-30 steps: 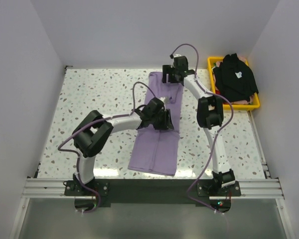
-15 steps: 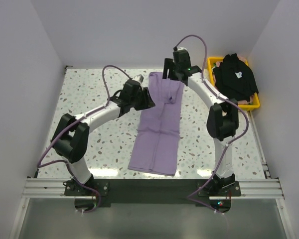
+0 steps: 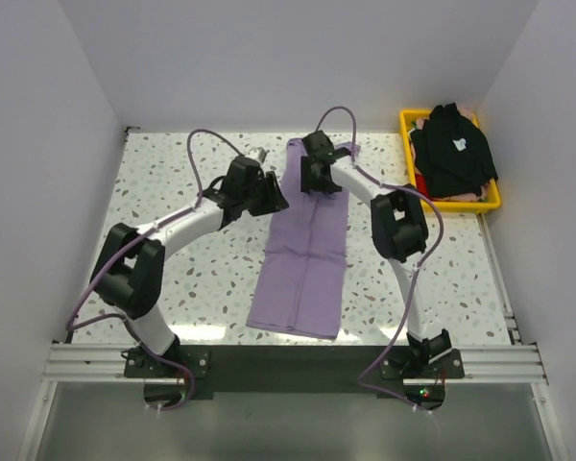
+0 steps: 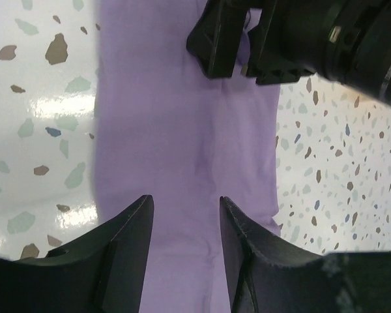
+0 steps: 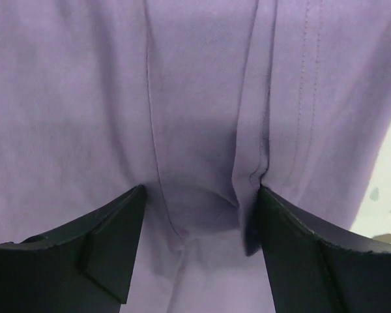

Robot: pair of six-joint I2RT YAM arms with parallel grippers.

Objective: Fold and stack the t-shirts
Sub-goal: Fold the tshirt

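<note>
Your right gripper [image 5: 201,222] has its fingers [image 5: 111,241] wide apart, the tips pressing on the plain lavender-purple cloth t-shirt [image 3: 305,259], folded into a long strip on the speckled table [image 3: 173,163]; your left gripper [image 4: 184,225] holds its fingers less far apart above the same shirt, gripping nothing. Only the top view shows you the black cloth t-shirt with a small white mark [image 3: 453,152] in the yellow plastic basket [image 3: 470,205]: two shirts, one basket.

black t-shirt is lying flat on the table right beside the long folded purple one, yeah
Not quite. The top external view shows the black t-shirt piled in the yellow basket at the far right corner, not flat on the table. Only the long folded purple t-shirt lies there.
</note>
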